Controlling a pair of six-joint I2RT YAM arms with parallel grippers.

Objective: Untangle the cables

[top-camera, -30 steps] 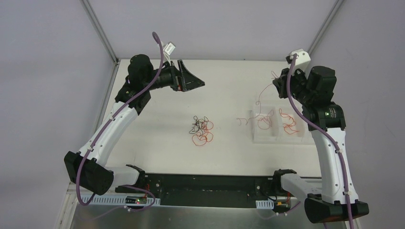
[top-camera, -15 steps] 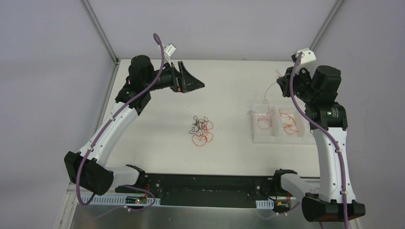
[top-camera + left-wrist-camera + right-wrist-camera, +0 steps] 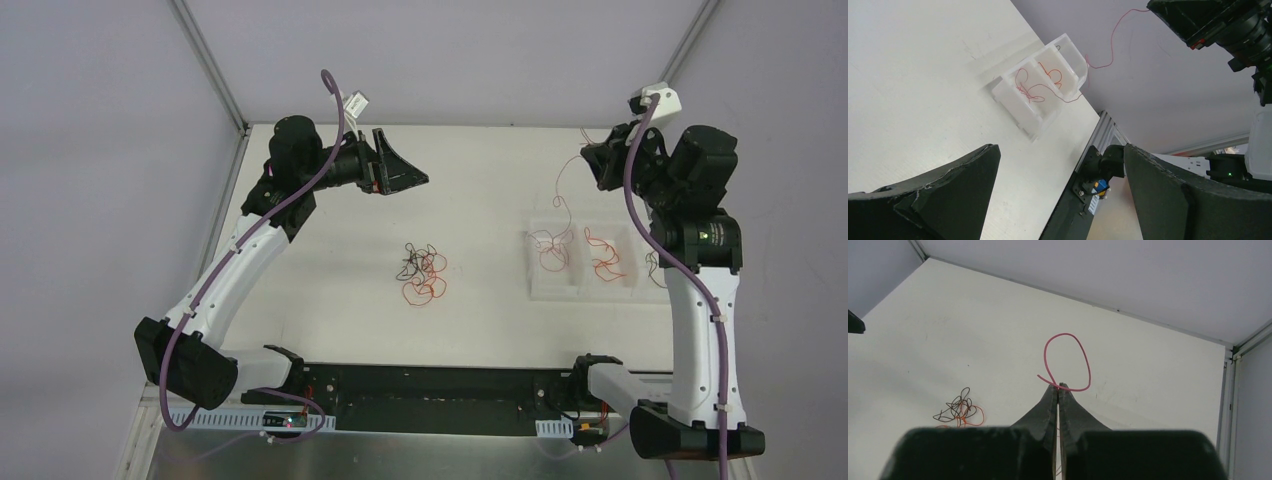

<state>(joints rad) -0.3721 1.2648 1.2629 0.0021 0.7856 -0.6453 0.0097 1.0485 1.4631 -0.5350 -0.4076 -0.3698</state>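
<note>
A small wad of red-orange and black cables lies mid-table; the right wrist view shows it at lower left. My right gripper is raised at the back right, shut on one red cable, which loops past the fingertips. That strand hangs down to the white tray, whose three compartments hold more red and black cables. My left gripper hovers open and empty at the back left, far from the wad. The left wrist view shows the tray and the hanging strand.
The tray sits right of centre, close to the right arm's upright link. A black rail with the arm bases runs along the near edge. An aluminium frame post stands at the back left corner.
My right gripper has moved up with the red cable. The strand's loose end has left the table left of the tray and now hangs over it. The left arm is still.
</note>
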